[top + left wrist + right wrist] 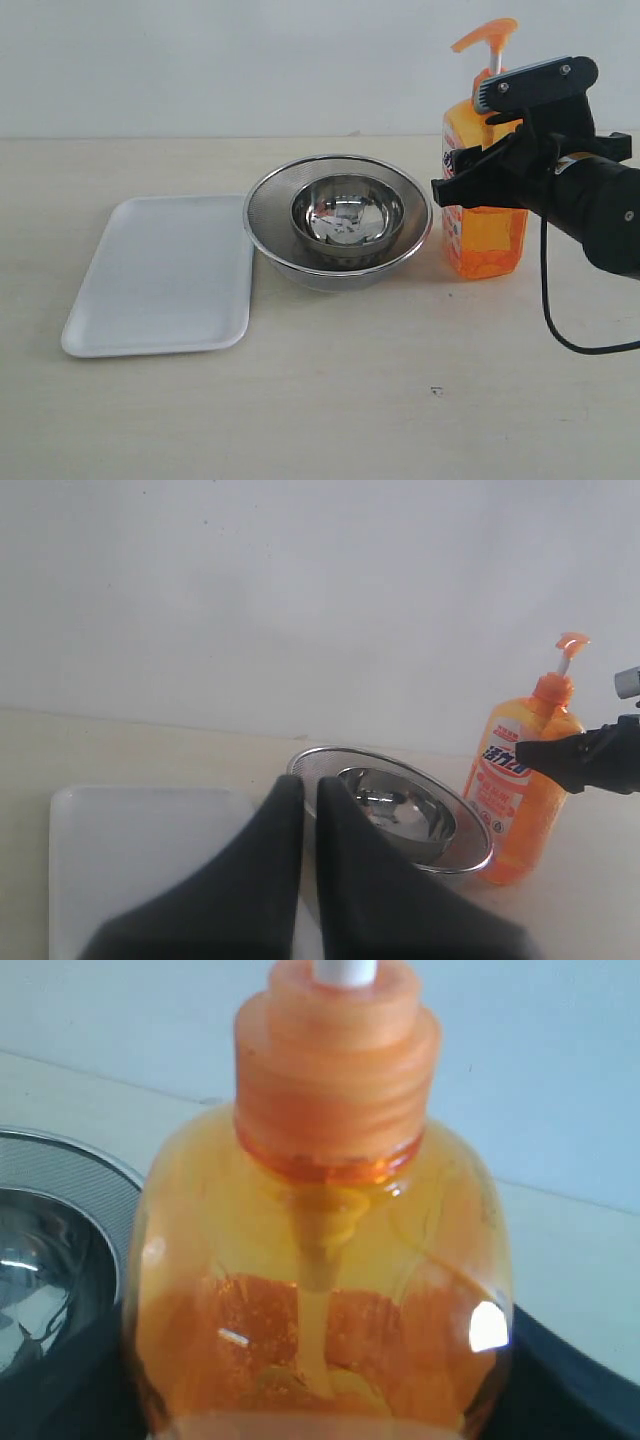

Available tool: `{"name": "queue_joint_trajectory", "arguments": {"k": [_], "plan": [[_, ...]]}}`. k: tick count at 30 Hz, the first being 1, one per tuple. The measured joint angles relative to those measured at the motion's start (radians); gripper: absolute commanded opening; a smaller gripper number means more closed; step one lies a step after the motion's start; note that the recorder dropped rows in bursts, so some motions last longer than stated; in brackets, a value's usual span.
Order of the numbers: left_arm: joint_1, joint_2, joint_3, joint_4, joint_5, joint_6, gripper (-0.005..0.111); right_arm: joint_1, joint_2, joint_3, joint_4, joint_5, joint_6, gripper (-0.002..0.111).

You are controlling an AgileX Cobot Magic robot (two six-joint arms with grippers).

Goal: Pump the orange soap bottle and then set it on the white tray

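We make out blue characters on the white-and-red label (503, 767) of the orange soap bottle (532, 815) — too blurred to read.

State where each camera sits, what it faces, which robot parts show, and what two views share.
Exterior view: off the arms, facing the table; sees white tray, steel bowls, orange soap bottle; right tool grips the bottle.
Left wrist view: on the left wrist, looking along the shut left tool, over the tray, toward bowls and bottle.
Right wrist view: on the right wrist, close against the bottle's neck; dark fingers flank it.
Shared: exterior and left wrist views both show tray, bowls, bottle, right tool.
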Motion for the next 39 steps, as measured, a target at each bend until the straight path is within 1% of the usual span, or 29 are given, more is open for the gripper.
{"name": "queue_joint_trajectory", "arguments": {"k": [15, 20, 25, 39], "plan": [[0.0, 0.0, 0.0, 0.0, 0.0, 0.0, 0.005, 0.0, 0.0, -0.002, 0.033, 0.004, 0.015, 0.0], [0.0, 0.0, 0.0, 0.0, 0.0, 0.0, 0.005, 0.0, 0.0, -0.004, 0.081, 0.009, 0.101, 0.0], [0.0, 0.0, 0.0, 0.0, 0.0, 0.0, 0.005, 0.0, 0.0, -0.004, 0.096, 0.005, 0.121, 0.0], [0.0, 0.0, 0.0, 0.0, 0.0, 0.0, 0.005, 0.0, 0.0, -0.004, 0.094, -0.011, 0.106, 0.0]]}}
